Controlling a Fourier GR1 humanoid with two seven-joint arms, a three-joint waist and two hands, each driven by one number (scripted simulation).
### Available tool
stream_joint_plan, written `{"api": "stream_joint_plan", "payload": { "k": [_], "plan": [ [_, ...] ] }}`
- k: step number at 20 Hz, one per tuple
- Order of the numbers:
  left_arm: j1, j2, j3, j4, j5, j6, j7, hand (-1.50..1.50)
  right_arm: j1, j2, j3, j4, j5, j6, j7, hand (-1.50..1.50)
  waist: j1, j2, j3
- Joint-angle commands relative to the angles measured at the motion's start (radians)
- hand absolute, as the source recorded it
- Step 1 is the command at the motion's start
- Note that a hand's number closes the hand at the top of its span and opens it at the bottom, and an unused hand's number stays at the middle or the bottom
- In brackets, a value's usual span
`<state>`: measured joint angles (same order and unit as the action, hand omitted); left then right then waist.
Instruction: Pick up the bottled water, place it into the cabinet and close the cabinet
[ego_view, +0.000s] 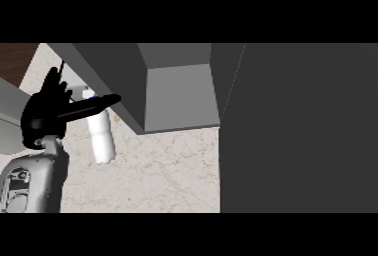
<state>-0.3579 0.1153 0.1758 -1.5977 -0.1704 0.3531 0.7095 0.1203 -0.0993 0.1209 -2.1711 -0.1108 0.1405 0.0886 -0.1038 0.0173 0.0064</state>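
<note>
The bottled water (101, 137) is a pale clear bottle on the marbled counter (162, 175), its cap end pointing towards the grey cabinet (181, 95) above it in the view. My left hand (44, 112) is at the left, right beside the bottle's upper part. Its fingers are straight and point up, and its thumb (96, 104) stretches to the right across the bottle's neck. The hand is open and nothing is curled round the bottle. The cabinet's wide dark door (295, 125) fills the right side. My right hand does not show.
A grey rounded surface (9, 107) lies at the far left behind my left forearm (33, 182). A brown wooden patch (15, 60) shows at the top left corner. Bare counter spreads below the cabinet between the bottle and the dark door.
</note>
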Motion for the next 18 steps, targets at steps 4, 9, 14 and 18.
{"api": "stream_joint_plan", "payload": {
  "k": [4,9,14,18],
  "plan": [
    [-0.408,0.067,0.024,0.278,-0.151,0.118,0.346,-1.5,0.157,-0.016,0.029,-0.174,-0.063,0.022,0.069,-1.5,0.013,-0.013,-0.004],
    [-0.53,0.04,0.02,0.389,-0.192,0.125,0.413,-1.5,0.287,-0.049,-0.029,-0.318,-0.155,0.045,0.108,-1.5,0.032,-0.015,-0.005],
    [-0.561,0.012,0.02,0.41,-0.227,0.133,0.436,-1.5,0.366,-0.039,-0.006,-0.359,-0.13,0.055,0.088,-1.5,0.047,-0.018,-0.006],
    [-0.547,0.032,0.036,0.416,-0.213,0.086,0.42,-1.5,0.47,-0.067,-0.061,-0.371,-0.183,0.123,0.005,-1.5,0.047,-0.022,-0.005]
  ]
}}
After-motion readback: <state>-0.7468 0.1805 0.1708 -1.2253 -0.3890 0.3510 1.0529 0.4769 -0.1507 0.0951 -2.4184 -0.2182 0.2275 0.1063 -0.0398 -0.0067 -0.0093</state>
